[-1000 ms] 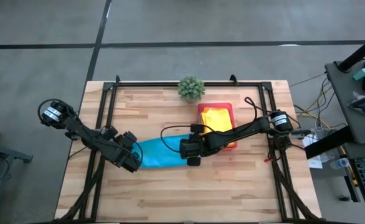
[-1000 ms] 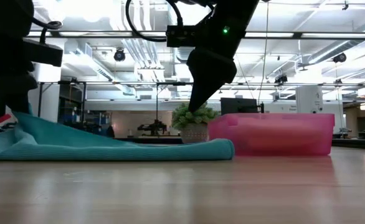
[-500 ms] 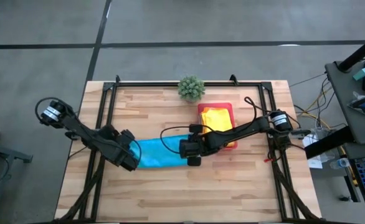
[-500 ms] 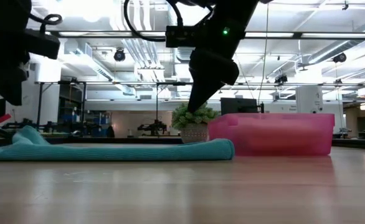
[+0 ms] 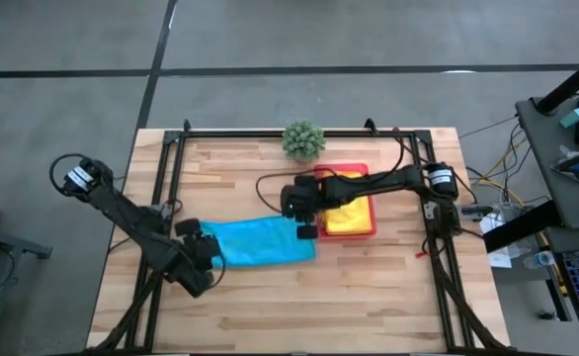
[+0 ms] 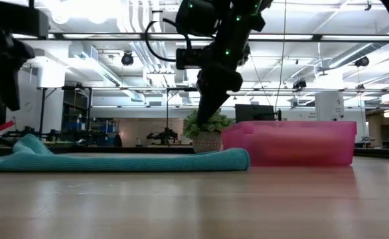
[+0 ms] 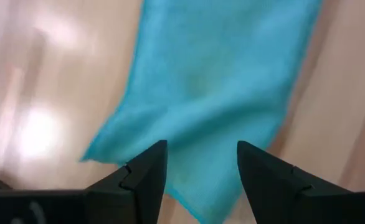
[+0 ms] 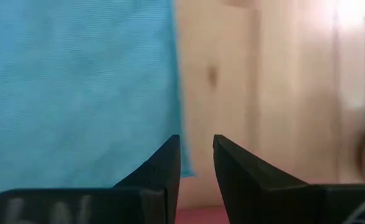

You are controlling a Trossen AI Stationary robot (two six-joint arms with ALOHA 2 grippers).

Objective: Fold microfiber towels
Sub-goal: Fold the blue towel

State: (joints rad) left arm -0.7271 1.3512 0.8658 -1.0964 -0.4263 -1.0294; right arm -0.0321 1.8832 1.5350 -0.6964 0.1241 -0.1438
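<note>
The pink tray point(image 5: 371, 203) sits just behind the right gripper point(image 5: 300, 206), on the side toward that arm's base, and holds a yellow towel point(image 5: 347, 190) folded over an orange one whose edge shows along the tray's far side; in the low view the tray's translucent wall point(image 6: 294, 143) stands just past the towel's end. The turquoise towel point(image 5: 263, 240) lies flat on the wooden table point(image 5: 369, 287), stretching from the left gripper point(image 5: 200, 259) across to a spot just below the right gripper. The left gripper hangs over the towel's end nearest it, its fingers point(image 7: 146, 169) spread apart and empty, the cloth point(image 7: 220, 81) lying loose beyond them with one rumpled corner. The right gripper hovers above the towel's opposite edge, raised clear of the cloth in the low view point(image 6: 208, 109); its fingers point(image 8: 167, 165) stand a narrow gap apart with nothing between them, the towel's straight edge point(image 8: 76, 81) running just ahead. The potted plant point(image 5: 303, 139) stands beyond the right gripper near the table's far edge. Bare wood lies open in front of both grippers toward the near edge.
</note>
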